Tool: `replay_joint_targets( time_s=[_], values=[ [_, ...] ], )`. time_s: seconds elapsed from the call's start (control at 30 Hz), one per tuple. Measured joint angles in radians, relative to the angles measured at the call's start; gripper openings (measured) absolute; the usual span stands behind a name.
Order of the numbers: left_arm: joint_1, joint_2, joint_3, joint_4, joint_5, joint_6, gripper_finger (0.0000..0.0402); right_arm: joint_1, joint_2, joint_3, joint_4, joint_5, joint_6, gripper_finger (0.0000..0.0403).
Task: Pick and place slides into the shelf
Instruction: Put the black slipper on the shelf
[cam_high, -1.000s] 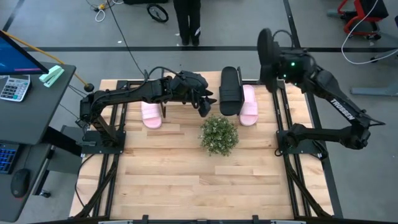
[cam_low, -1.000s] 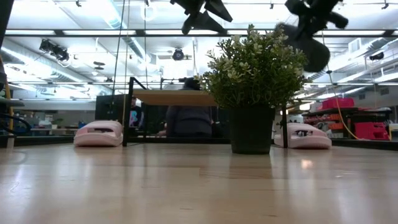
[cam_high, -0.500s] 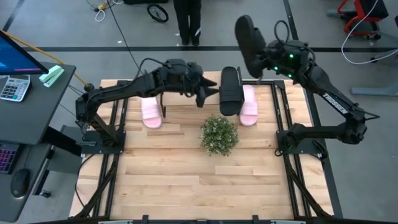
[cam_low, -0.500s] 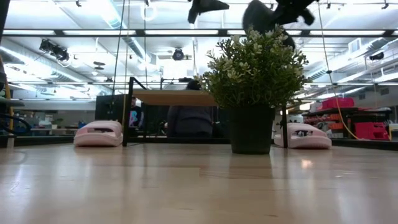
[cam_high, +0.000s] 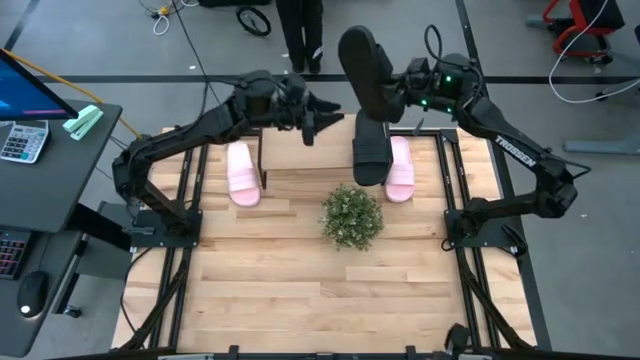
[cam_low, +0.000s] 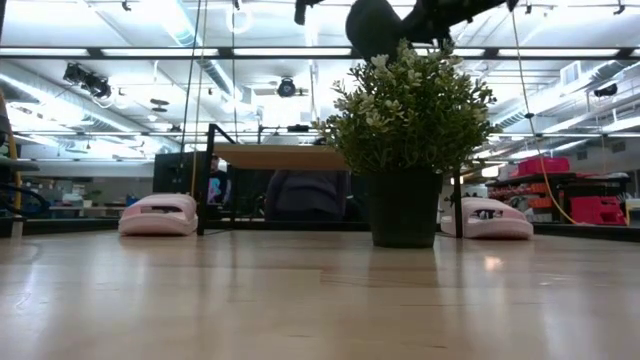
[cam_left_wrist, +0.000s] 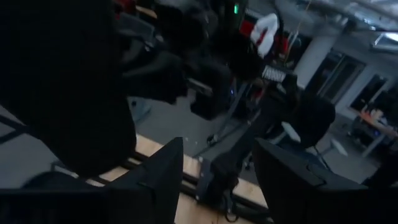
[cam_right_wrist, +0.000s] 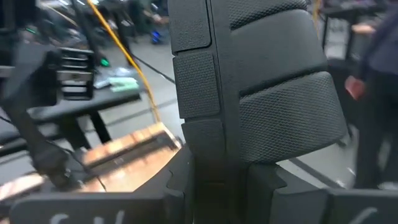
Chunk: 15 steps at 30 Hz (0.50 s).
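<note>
A black slide (cam_high: 365, 65) hangs high over the table's far edge with my right gripper (cam_high: 398, 95) shut on it; it fills the right wrist view (cam_right_wrist: 273, 93). A second black slide (cam_high: 370, 150) lies on the shelf's top board (cam_low: 280, 157). One pink slide (cam_high: 243, 172) rests sole-down on the table left of the shelf, another (cam_high: 400, 168) right of it. My left gripper (cam_high: 322, 118) hovers open over the shelf, left of the held slide, with nothing between its fingers (cam_left_wrist: 155, 180). My right gripper pinches the black slide between its two fingers near one end (cam_right_wrist: 217, 174); the fingers themselves hide the exact part. They come about level from the table's right. The slide is lifted clear, well above the shelf, and stretches away from the fingers toward the far side.
A potted plant (cam_high: 352, 215) stands mid-table just in front of the shelf. The arms' black frames (cam_high: 470, 230) run along both table sides. A desk with a calculator (cam_high: 25, 140) is at the left. A person's legs (cam_high: 300, 35) stand beyond the far edge.
My right gripper has swung toward the table's left and turned, carrying the black slide from beyond the far right corner to above the shelf's far side. My left gripper has risen and moved toward the far edge, tipping up to level, still open.
</note>
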Motion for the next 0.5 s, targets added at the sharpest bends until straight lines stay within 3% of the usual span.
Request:
replay_joint_targets(
  time_s=[0.27,0.5],
  values=[
    [0.055,-0.087,0.0,0.009,0.0,-0.009,0.0201,-0.04,0.072,0.0,0.264,-0.245,0.089,0.0089],
    [0.089,-0.153,0.0,0.031,-0.001,-0.04,0.0203,-0.045,0.117,0.0,0.332,-0.451,0.13,0.0089]
  ],
)
